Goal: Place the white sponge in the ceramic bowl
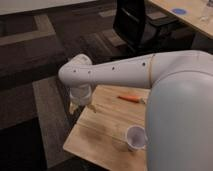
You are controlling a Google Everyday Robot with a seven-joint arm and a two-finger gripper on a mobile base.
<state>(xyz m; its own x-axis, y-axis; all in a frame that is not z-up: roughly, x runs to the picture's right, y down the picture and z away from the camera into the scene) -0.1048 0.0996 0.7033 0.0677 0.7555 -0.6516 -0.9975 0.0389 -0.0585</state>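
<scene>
My gripper hangs over the desk corner, can't tell if it's clamped on anything. White sponge and ceramic bowl aren't in sight anywhere near it, so I'd guess placing's still to do.

dark patterned carpet; black chair; wooden table

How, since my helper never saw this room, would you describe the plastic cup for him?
Find the light wooden table under the robot's white arm, whose hand hangs at the table's far left corner. The cup stands near the front edge, beside the robot's body. It alone is upright and translucent white; the thin orange object lies flat.
</scene>
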